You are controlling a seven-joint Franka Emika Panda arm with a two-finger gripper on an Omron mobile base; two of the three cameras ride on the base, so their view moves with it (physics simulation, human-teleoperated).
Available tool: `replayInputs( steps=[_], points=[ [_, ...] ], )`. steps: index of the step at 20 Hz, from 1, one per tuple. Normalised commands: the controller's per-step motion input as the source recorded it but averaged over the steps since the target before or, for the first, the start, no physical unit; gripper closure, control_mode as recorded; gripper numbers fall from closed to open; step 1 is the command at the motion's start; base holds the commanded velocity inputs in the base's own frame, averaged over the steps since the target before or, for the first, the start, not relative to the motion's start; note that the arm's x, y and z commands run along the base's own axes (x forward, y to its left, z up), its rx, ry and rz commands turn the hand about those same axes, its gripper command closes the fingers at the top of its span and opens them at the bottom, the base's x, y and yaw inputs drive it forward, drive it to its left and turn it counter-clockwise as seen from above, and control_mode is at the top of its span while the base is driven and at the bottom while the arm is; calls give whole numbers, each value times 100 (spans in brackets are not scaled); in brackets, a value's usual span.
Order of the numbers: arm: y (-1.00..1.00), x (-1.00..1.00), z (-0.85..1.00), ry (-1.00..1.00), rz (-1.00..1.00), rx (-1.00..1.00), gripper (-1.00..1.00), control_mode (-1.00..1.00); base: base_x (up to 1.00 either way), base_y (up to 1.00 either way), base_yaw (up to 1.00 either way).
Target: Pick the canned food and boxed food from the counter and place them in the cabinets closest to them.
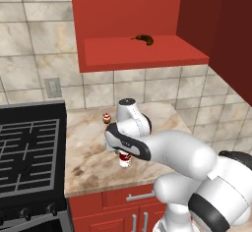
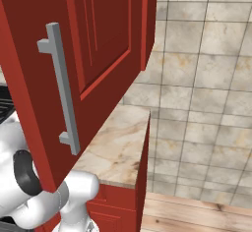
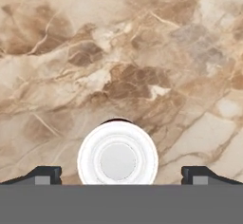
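Observation:
The canned food (image 3: 117,159) stands upright on the marbled counter (image 3: 142,52), seen from straight above as a white ring with a silvery top. My gripper (image 3: 121,175) hangs open right over it, and its dark fingertips (image 3: 45,175) stand wide apart on either side of the can without touching it. From the left base view, the can (image 1: 125,161) shows its red label just under my hand (image 1: 123,150), near the front of the counter (image 1: 88,152). An open red cabinet (image 1: 142,54) hangs above. The boxed food is out of view.
A small brown thing (image 1: 144,39) lies on the cabinet shelf. A tiny red-and-tan item (image 1: 106,117) sits at the back of the counter. A black stove (image 1: 29,152) borders the counter's left. An open cabinet door with a silver handle (image 2: 61,88) hangs close on the right.

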Motion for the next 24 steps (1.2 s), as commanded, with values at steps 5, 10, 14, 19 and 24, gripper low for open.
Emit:
replayInputs(
  steps=[5,10,14,19,24],
  points=[
    [0,0,-25,0,0,-1,-100,-100,0,0,0],
    [0,0,-21,0,0,-1,-100,-100,0,0,0],
    [0,0,-15,0,0,-1,-100,-100,0,0,0],
    [0,0,-9,0,0,0,100,-100,0,0,0],
    [0,0,0,0,0,0,100,-100,0,0,0]
  ],
)
